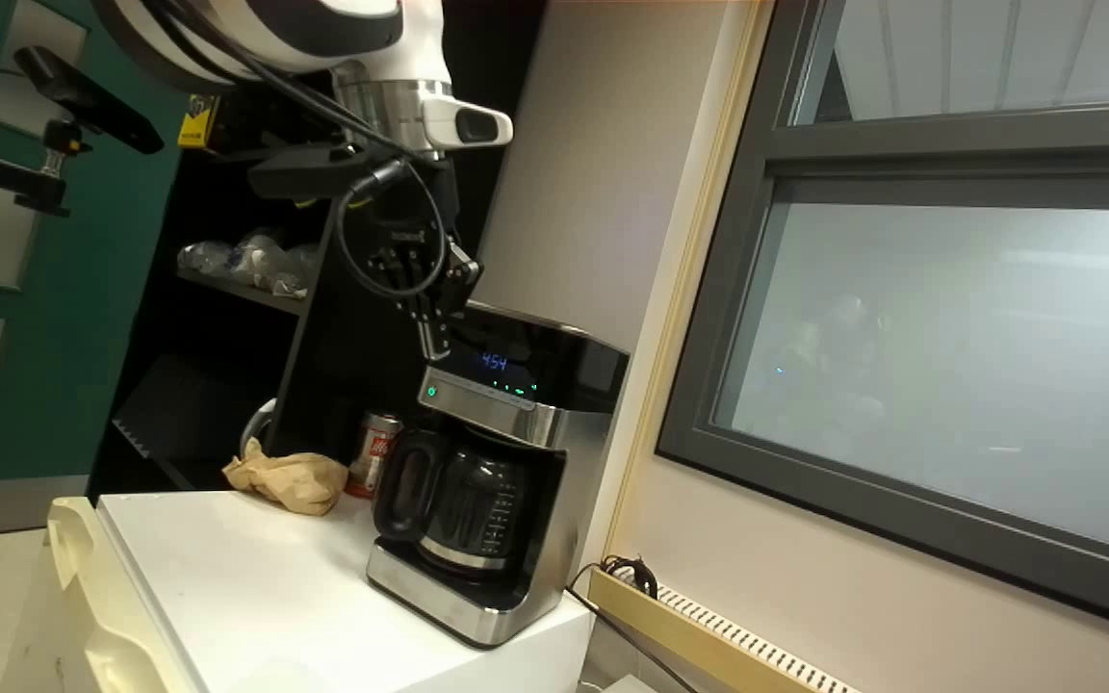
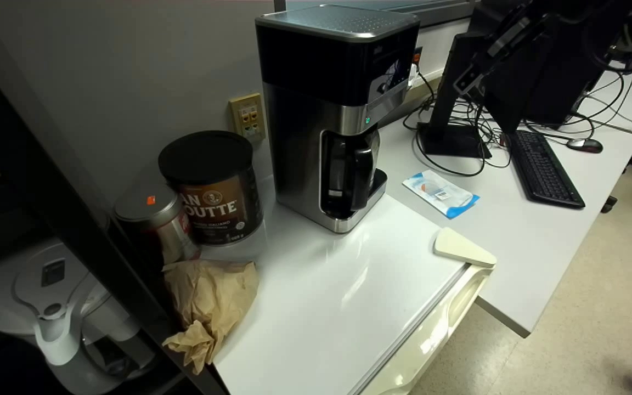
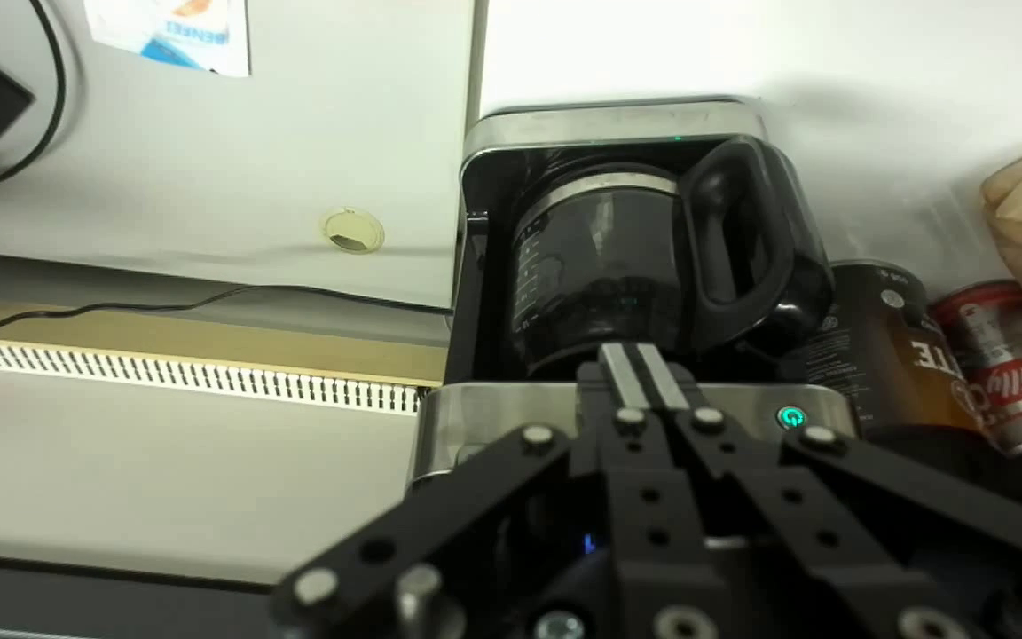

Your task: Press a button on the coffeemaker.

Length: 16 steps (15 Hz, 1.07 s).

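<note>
The black-and-silver coffeemaker [image 1: 593, 500] stands on a white surface, with its dark glass carafe [image 1: 477, 496] inside. It also shows in an exterior view [image 2: 299, 153] and the wrist view [image 3: 502, 408]. Its display [image 1: 494, 362] reads 4:54, with small green lights below. A round green-lit power button [image 1: 432, 392] sits on the silver strip; it also shows in the wrist view [image 3: 791, 417]. My gripper [image 1: 434, 348] is shut and empty, pointing down before the front panel, above the power button. An exterior view [image 2: 465, 82] shows its tips apart from the machine. In the wrist view, the fingers [image 3: 644, 377] cover part of the strip and display.
A coffee canister [image 2: 212, 203], a red-and-silver can [image 2: 157, 225] and a crumpled paper bag [image 2: 212, 302] stand beside the coffeemaker. A dark shelf post [image 2: 74, 208] rises nearby. A keyboard [image 2: 546, 170], cables and a packet [image 2: 441, 192] lie on the adjoining desk. A wall stands behind.
</note>
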### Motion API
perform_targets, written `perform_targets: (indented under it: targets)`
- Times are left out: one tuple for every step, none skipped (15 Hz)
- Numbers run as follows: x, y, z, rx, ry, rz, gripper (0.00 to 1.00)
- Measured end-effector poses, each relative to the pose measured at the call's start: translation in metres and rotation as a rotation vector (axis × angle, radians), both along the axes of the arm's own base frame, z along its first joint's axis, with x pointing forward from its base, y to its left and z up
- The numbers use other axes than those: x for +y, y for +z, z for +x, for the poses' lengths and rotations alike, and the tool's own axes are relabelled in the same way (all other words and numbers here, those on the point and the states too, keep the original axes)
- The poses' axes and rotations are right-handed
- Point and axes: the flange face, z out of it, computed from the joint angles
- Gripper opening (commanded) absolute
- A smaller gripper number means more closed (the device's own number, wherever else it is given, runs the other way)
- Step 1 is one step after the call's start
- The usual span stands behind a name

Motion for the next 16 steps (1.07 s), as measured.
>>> perform_targets:
  targets:
    - [-0.002,0.005,-0.008,-0.001,0.017,-0.020,0.00]
    - [-0.003,0.009,-0.016,-0.002,0.034,-0.041,0.00]
    - [-0.005,0.013,-0.024,-0.004,0.052,-0.065,0.00]
    - [-0.007,0.016,-0.030,-0.006,0.070,-0.089,0.00]
    - [-0.008,0.019,-0.036,-0.014,0.089,-0.111,0.00]
    - [-0.009,0.022,-0.042,-0.025,0.107,-0.129,0.00]
    - [-0.010,0.024,-0.047,-0.040,0.122,-0.140,0.00]
    - [-0.010,0.025,-0.051,-0.057,0.135,-0.144,0.00]
    - [-0.010,0.026,-0.055,-0.081,0.147,-0.142,0.00]
    - [-0.009,0.026,-0.058,-0.109,0.157,-0.134,0.00]
    - [-0.008,0.024,-0.062,-0.135,0.166,-0.124,0.00]
    - [-0.007,0.022,-0.066,-0.160,0.174,-0.112,0.00]
    - [-0.007,0.020,-0.069,-0.181,0.180,-0.102,0.00]
    - [-0.006,0.017,-0.073,-0.197,0.185,-0.093,0.00]
    - [-0.006,0.015,-0.076,-0.212,0.189,-0.085,0.00]
    - [-0.006,0.013,-0.079,-0.224,0.193,-0.078,0.00]
